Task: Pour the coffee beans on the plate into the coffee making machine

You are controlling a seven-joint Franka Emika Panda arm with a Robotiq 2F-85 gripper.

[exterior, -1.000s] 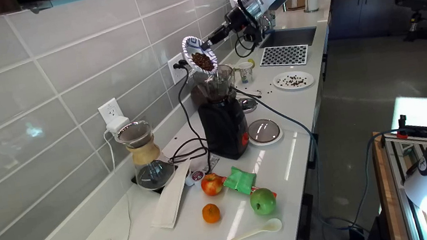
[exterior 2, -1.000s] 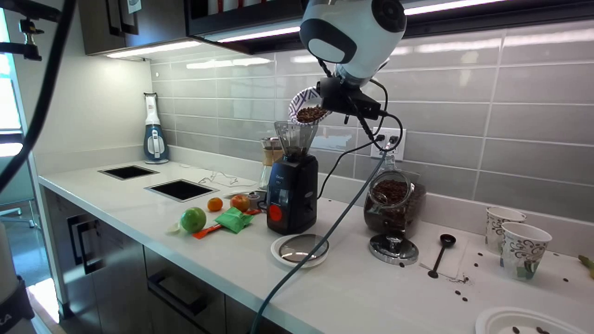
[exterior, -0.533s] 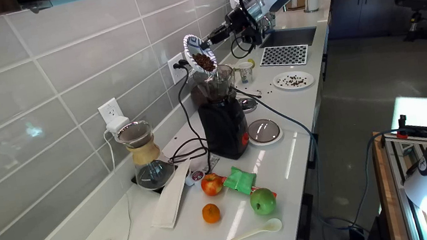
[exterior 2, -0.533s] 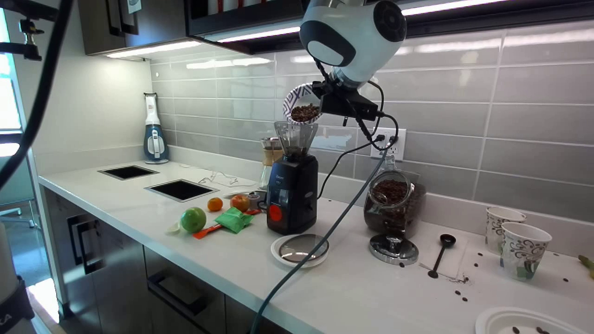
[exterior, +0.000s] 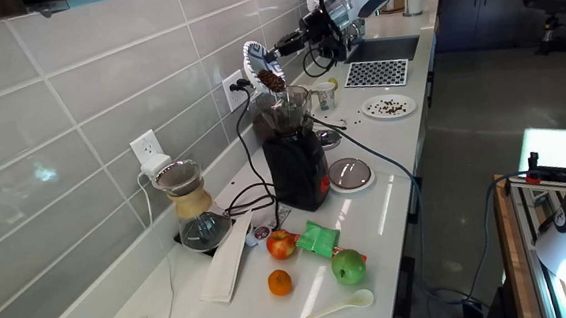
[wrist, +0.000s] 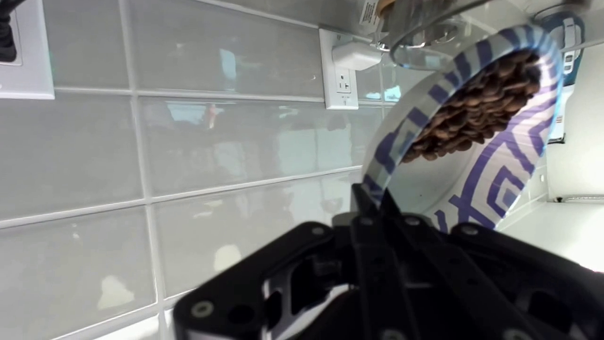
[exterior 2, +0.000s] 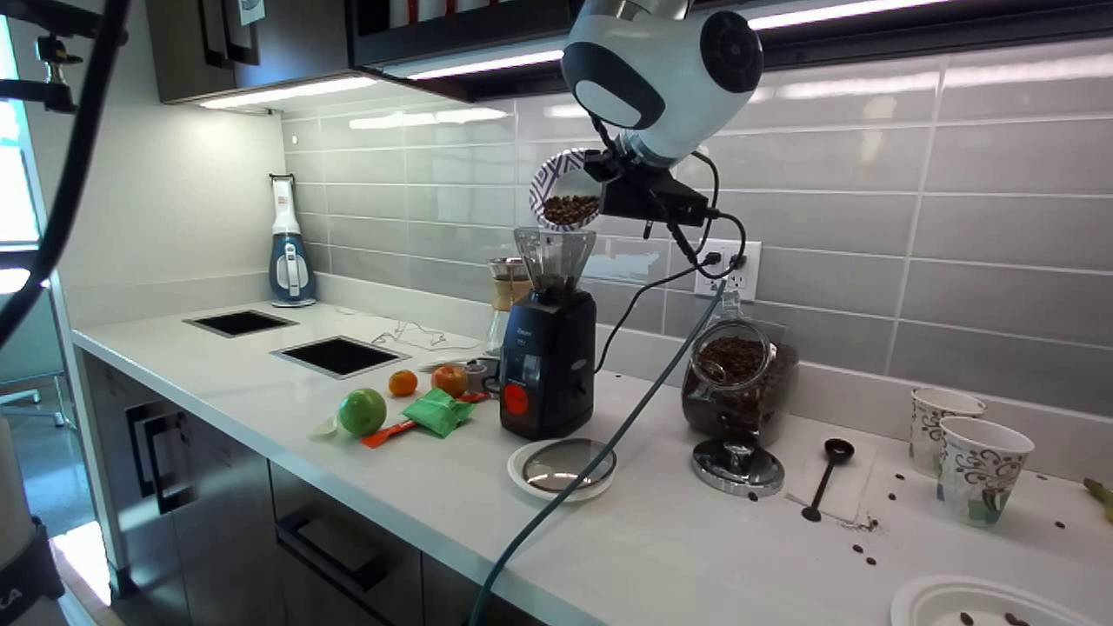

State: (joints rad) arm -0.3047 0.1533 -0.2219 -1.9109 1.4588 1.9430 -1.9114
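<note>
Coffee beans (wrist: 479,106) lie heaped toward the low side of the tilted plate (wrist: 495,160), just above the hopper (exterior 2: 549,265). To pour well, I judge that I should steepen the tilt slowly, with that edge centred over the hopper so nothing skips past, and avoid jerks that could twist the rim. My gripper (wrist: 376,200) is closed, pinching the plate's rim; the beans sit beyond my jaws, apart from them.
</note>
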